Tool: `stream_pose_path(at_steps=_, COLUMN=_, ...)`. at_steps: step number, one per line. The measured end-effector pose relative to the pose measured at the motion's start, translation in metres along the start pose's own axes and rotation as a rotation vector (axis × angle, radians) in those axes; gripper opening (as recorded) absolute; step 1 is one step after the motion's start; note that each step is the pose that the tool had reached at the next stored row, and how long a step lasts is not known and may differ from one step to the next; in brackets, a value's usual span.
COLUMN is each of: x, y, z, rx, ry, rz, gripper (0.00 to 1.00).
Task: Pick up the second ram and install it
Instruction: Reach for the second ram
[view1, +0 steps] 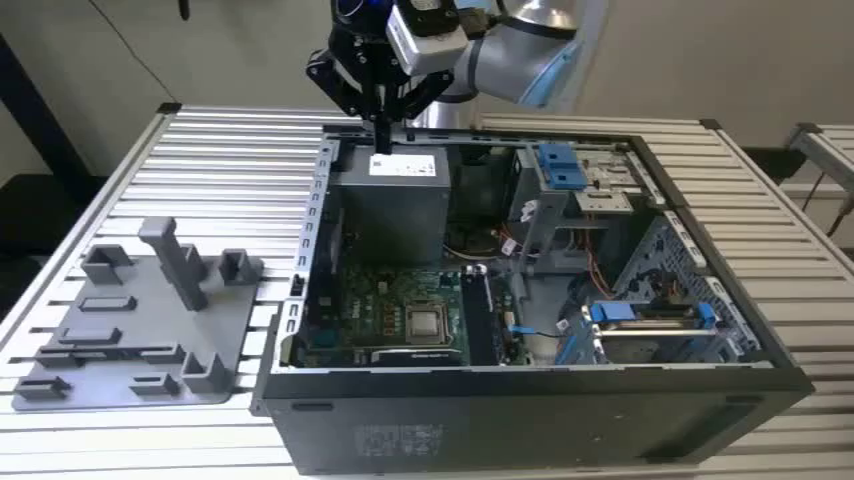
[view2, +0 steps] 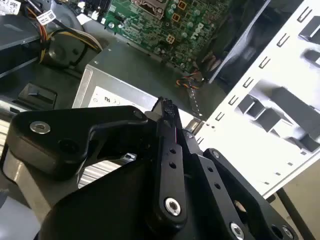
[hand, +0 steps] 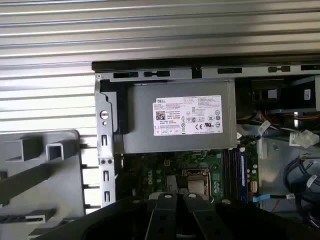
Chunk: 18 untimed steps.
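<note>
From where I stand the black metal fingers (view2: 171, 150) hang pressed together above the rear of the open black computer case (view1: 534, 410); they look to be pinching nothing; the second ram (view2: 165, 107), a thin flat stick, is not between them. Directly beneath the fingertips sits the silver-grey boxy power supply with a white label (hand: 175, 120); beyond it, farther from the fingers, lies the green motherboard (hand: 150, 174) with its long dark memory slots (hand: 232, 170); the grey plastic tray with upright posts (view1: 147, 330) rests on the slatted metal bench (view1: 227, 150), well off to one side of the fingers. I'd judge the stick light, stiff and brittle, and apt to twist in so narrow a pinch; it is best held along its bare upper edge or by the short ends, clear of the chips and contacts. Much is hidden: the stick's chips, notch and contact edge I can't make out; nor can I make out whether any slot is already filled or whether its latches stand open.
</note>
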<state>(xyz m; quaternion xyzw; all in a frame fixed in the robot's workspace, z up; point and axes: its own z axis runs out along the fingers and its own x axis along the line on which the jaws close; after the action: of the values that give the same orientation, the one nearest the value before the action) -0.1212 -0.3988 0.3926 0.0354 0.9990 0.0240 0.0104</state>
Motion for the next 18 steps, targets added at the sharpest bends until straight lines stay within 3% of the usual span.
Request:
stream_pose_path(at_steps=13, x=0.0008, y=-0.0001, z=-0.0001, rx=0.0001, ry=0.0000, rz=0.000, gripper=0.11)
stream_pose_path(at_steps=18, x=0.0093, y=-0.0007, z=-0.0003, rx=0.0001, ry=0.0001, rz=0.000, gripper=0.11)
